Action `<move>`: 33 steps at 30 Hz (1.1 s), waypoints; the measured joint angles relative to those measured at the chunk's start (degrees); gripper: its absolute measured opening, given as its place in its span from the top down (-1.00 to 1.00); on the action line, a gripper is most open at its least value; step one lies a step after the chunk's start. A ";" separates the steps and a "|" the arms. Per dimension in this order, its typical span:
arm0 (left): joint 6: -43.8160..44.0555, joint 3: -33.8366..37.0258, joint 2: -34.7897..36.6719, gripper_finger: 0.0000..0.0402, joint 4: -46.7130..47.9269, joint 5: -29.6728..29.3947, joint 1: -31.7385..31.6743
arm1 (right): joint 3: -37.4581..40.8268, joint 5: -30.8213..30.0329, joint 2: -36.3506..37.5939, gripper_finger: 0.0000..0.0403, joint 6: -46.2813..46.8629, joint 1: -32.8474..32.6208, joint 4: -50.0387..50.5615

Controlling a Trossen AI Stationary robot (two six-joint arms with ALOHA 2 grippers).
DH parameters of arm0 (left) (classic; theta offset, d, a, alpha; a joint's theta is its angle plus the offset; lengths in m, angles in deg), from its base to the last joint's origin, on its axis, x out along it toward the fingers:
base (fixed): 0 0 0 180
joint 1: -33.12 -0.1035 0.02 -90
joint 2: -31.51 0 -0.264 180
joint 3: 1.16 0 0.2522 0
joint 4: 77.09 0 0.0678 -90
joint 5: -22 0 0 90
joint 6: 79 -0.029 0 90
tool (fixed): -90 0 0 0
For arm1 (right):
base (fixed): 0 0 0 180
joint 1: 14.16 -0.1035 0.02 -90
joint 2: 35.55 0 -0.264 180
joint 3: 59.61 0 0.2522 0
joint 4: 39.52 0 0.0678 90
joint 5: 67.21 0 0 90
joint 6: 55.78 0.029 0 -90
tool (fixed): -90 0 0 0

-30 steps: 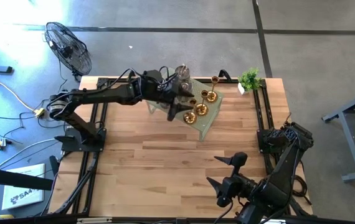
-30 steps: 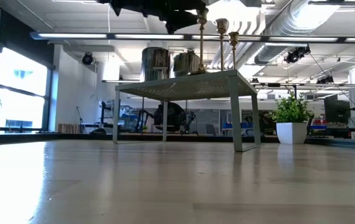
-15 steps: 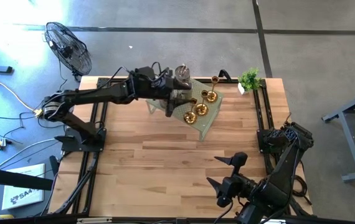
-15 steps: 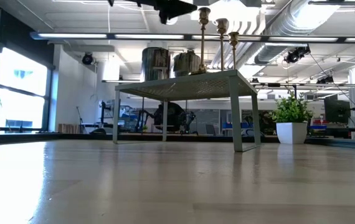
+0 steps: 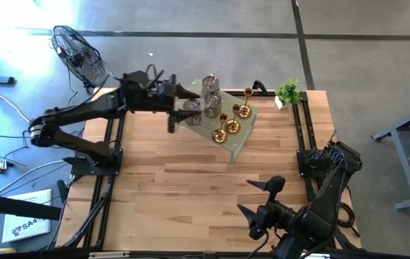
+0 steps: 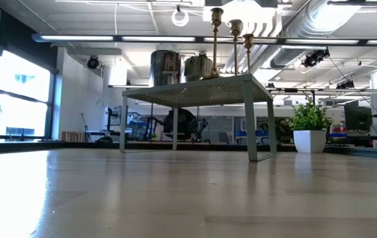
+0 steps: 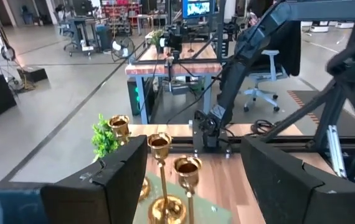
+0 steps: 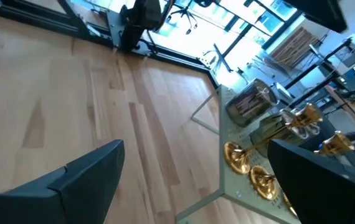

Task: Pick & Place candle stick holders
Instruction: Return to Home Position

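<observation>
Over on the desk (image 5: 176, 187), the rack (image 5: 237, 145) is carrying the gold candle stick holders (image 5: 226, 128), so the left gripper (image 5: 180, 108) is hovering alongside, splayed wide and empty.

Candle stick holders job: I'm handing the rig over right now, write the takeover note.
Left gripper: jaws open, empty, hovering beside the rack, at its left end.
Right gripper: jaws open, empty, by its base at the table's right.
Three gold holders and three grey cups stand on the rack.
Done: placing, as far as shown.
Left: bring the left arm home.
</observation>
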 joint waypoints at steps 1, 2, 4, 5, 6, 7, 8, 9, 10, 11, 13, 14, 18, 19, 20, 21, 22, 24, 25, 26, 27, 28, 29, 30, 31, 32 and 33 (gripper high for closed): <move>-0.01 -0.04 1.06 -0.27 1.52 0.00 0.00 | 0.00 -0.28 0.00 -0.93 -0.18 0.28 0.09; 0.15 -0.03 2.11 -0.27 3.54 0.06 0.00 | 0.00 -0.58 0.00 -0.93 -0.25 0.63 0.10; 0.62 -0.06 3.40 -0.27 7.03 -0.60 0.01 | 0.00 -1.29 0.00 -0.93 -0.29 1.50 0.17; 1.52 -0.09 3.62 -0.27 8.78 -1.04 0.02 | 0.00 -1.63 0.00 -0.93 -0.84 2.00 0.15; 2.70 -0.06 3.66 -0.27 10.09 -1.46 0.00 | 0.00 -1.74 0.00 -0.93 -1.43 2.52 0.14; 3.20 -0.02 3.49 -0.27 10.46 -1.98 0.00 | 0.00 -1.75 0.00 -0.93 -2.02 3.10 0.06; 3.18 0.00 3.29 -0.26 10.72 -2.57 0.00 | 0.00 -1.81 0.00 -0.93 -2.49 3.68 -0.16; 3.14 0.02 3.18 -0.25 11.24 -2.99 0.00 | 0.00 -1.87 0.00 -0.93 -2.99 4.36 -0.50; 3.16 0.02 3.16 -0.21 11.39 -3.56 0.00 | -0.02 -2.09 0.02 -0.92 -3.90 5.00 -0.77; 3.20 0.00 3.17 -0.16 11.51 -3.88 0.00 | -0.02 -2.19 0.08 -0.91 -4.88 5.52 -0.95; 3.08 0.00 3.54 0.02 12.98 -4.03 0.00 | -0.14 -2.24 0.24 -0.83 -8.26 6.72 -1.77; 2.58 0.02 3.85 0.13 13.79 -4.04 0.00 | -0.65 -2.41 0.26 -0.78 -9.91 7.22 -1.78; -0.30 0.02 6.64 0.69 16.71 -3.61 0.00 | -3.89 -3.25 0.33 -0.47 -16.15 8.36 -2.19; -0.33 0.02 7.55 0.83 17.52 -3.57 0.02 | -4.90 -3.23 0.33 -0.37 -17.83 8.61 -2.12; -0.36 0.02 8.47 0.91 18.21 -3.50 0.01 | -6.03 -3.22 0.33 -0.27 -19.35 8.70 -1.99; -0.36 0.02 9.50 0.94 19.20 -3.69 0.02 | -7.27 -3.22 0.33 -0.16 -20.91 8.89 -1.86; -0.40 0.02 10.65 0.93 20.32 -4.30 0.02 | -8.59 -3.20 0.34 -0.05 -22.75 8.96 -1.88; -0.40 0.02 13.27 0.91 22.55 -6.82 0.02 | -11.51 -2.40 0.37 0.22 -26.93 9.23 -1.50; -0.32 -0.01 14.61 0.92 23.97 -7.85 0.02 | -13.20 -1.57 0.37 0.36 -28.64 9.34 -1.04; -0.32 -0.02 15.92 0.95 25.66 -8.61 0.02 | -15.18 -1.08 0.37 0.51 -30.08 9.36 -0.19; -0.42 -0.02 17.18 0.97 27.50 -8.98 0.01 | -17.28 -0.96 0.37 0.66 -30.97 9.35 1.29; -0.49 -0.02 18.37 0.98 29.27 -9.52 0.00 | -19.61 -1.01 0.37 0.81 -31.11 9.36 3.42; -0.45 -0.02 19.64 0.98 30.82 -10.01 0.00 | -22.04 -1.02 0.39 0.90 -30.73 9.42 5.88; -0.47 -0.02 21.02 0.98 32.35 -10.50 0.00 | -24.29 -1.03 0.45 0.94 -30.05 9.60 6.70; -0.48 -0.02 22.28 0.97 33.79 -11.11 0.00 | -24.38 -1.22 1.65 0.92 -30.60 9.83 5.51; -0.49 -0.02 23.54 0.98 35.08 -11.41 0.02 | -22.99 -0.86 3.76 0.89 -32.83 9.95 3.76; -0.49 -0.02 24.78 0.99 36.48 -11.54 0.02 | -22.00 -0.01 5.84 0.86 -34.43 10.00 2.54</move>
